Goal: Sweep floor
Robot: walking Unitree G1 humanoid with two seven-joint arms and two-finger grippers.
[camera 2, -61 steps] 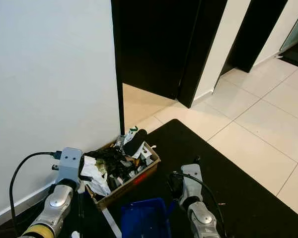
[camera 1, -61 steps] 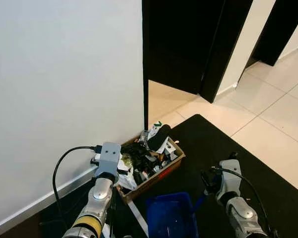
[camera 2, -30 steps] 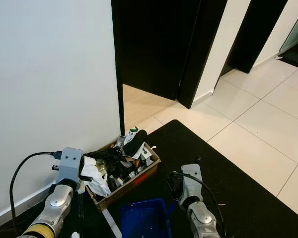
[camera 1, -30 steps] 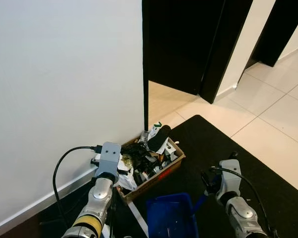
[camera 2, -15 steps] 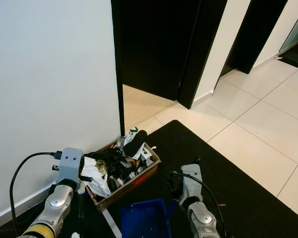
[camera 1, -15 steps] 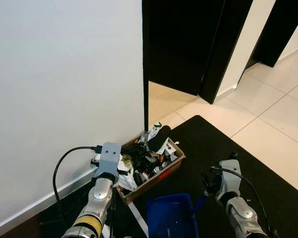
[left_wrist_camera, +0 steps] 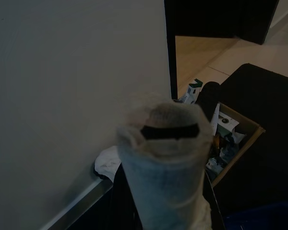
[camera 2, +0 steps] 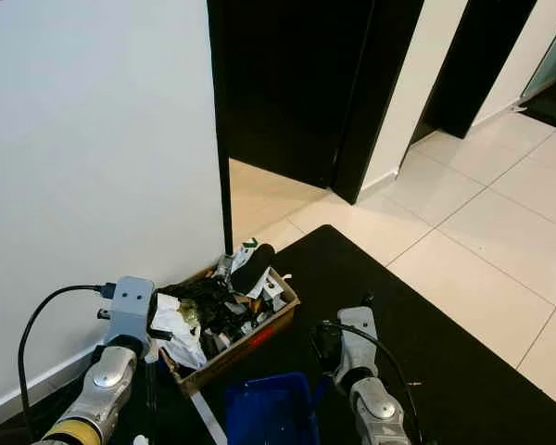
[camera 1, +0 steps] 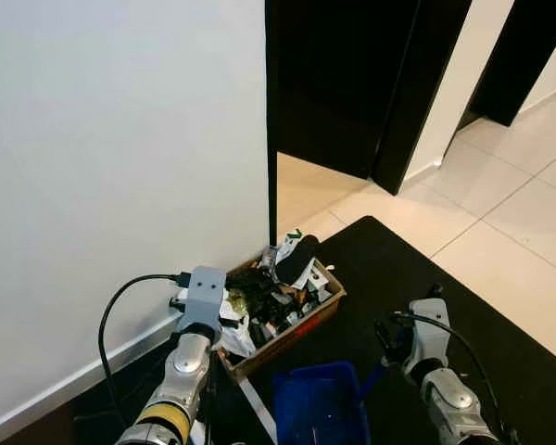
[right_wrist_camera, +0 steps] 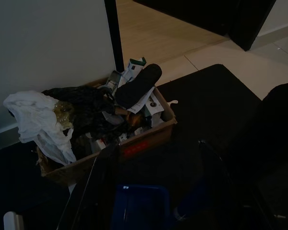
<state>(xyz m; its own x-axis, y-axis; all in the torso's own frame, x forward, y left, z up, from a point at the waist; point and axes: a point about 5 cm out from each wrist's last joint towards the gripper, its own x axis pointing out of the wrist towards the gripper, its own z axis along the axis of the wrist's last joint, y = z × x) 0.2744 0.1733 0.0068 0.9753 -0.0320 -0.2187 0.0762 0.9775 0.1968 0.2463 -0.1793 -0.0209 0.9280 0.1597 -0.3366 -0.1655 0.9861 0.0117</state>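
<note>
Nothing has moved: my left gripper [left_wrist_camera: 161, 158] holds a cloth-wrapped handle [left_wrist_camera: 164, 143]; my right gripper's [camera 1: 389, 345] grip I cannot tell, beside the blue dustpan [camera 1: 320, 403], below the trash box [camera 2: 232, 324] at the mat's [camera 1: 417, 269] wall edge.

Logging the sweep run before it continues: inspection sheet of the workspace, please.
Surface: black mat over pale floor tiles.
Job's things: blue dustpan on the mat in front of the cardboard box; wrapped handle before the left wrist camera.
Clutter: box crammed with rubbish, black slipper on top, white bag spilling over.
Grippers: left closed on the wrapped handle; right jaws unreadable.
Cables: black cable looping to left wrist.
Surroundings: white wall, dark doorway.
</note>
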